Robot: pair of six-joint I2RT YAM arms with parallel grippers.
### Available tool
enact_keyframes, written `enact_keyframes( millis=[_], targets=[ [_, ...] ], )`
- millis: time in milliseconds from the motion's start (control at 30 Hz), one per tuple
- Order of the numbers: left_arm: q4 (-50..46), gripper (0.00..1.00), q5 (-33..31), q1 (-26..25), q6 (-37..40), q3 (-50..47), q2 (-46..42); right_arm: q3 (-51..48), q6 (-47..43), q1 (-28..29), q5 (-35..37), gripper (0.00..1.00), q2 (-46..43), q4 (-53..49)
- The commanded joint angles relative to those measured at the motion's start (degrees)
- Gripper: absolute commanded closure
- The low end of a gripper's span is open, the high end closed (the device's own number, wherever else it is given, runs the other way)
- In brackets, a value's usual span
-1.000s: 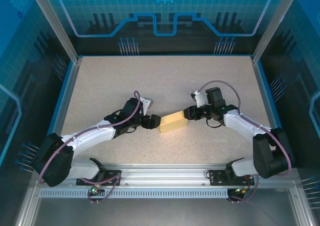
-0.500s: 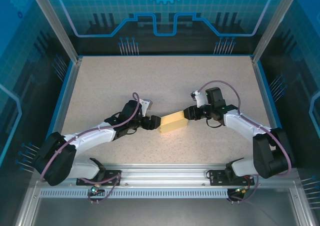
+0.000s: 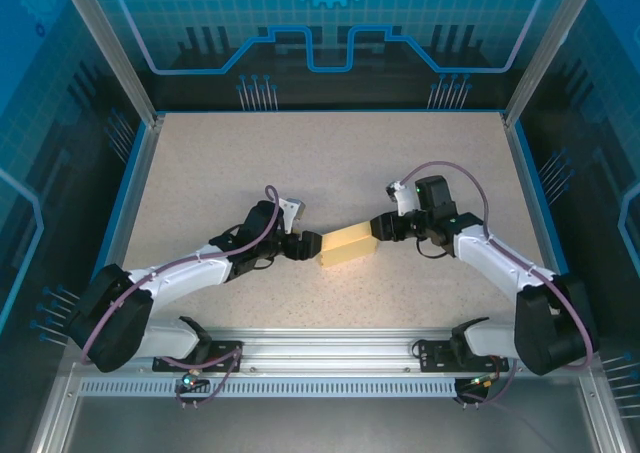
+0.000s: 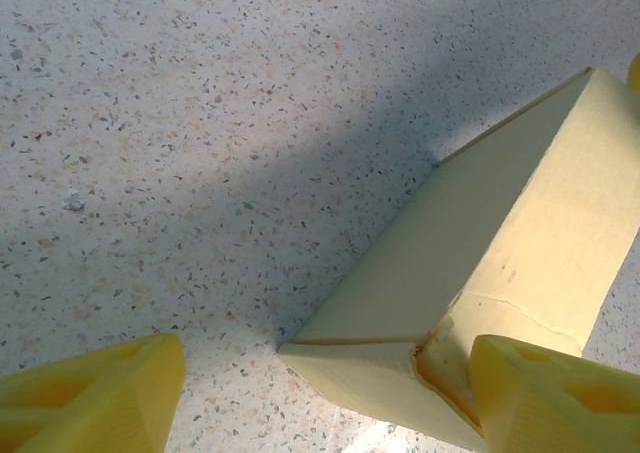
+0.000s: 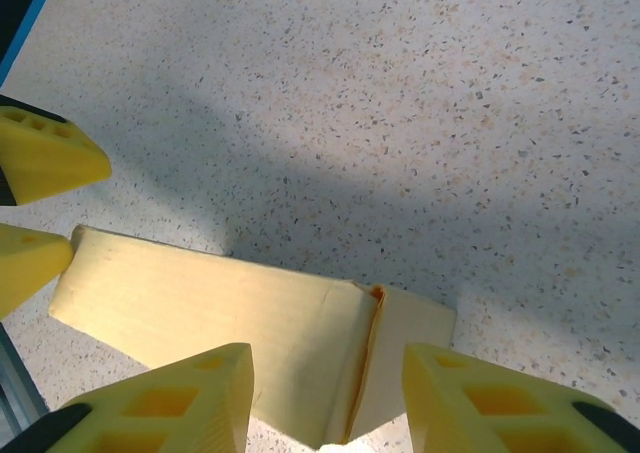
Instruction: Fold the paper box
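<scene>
Right arm's elbow is being swung outward since a second ago, while the paper box (image 3: 347,244) is being left at the table's (image 3: 300,163) middle.
It is being steadied from both ends, probably for closing its flaps. The left gripper (image 3: 305,245) is being held wide open, with one finger (image 4: 560,398) touching the left end. The right gripper (image 3: 378,227) is being held astride the right end, but whether it is gripping cannot be told.

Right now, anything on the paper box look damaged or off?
The paper box has a crumpled, split-looking corner at the end by the left gripper; at the end by the right gripper, the flap seam gapes instead of lying flush.
</scene>
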Motion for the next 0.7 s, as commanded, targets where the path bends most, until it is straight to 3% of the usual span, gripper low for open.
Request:
enact_keyframes(
  millis=[0, 267, 667],
  targets=[
    [-5.0, 0.24, 0.4, 0.1, 0.6, -1.1, 1.9, 0.7, 0.1, 0.7, 1.0, 0.56, -1.9, -2.2],
    [-4.9, 0.24, 0.4, 0.0, 0.9, -1.5, 1.8, -0.8, -0.7, 0.9, 2.3, 0.56, 2.0, -1.8],
    [-4.9, 0.24, -0.2, 0.0, 0.9, -2.2, 1.0, -2.6, -1.8, 0.9, 5.6, 0.65, 4.6, -2.0]
  ],
)
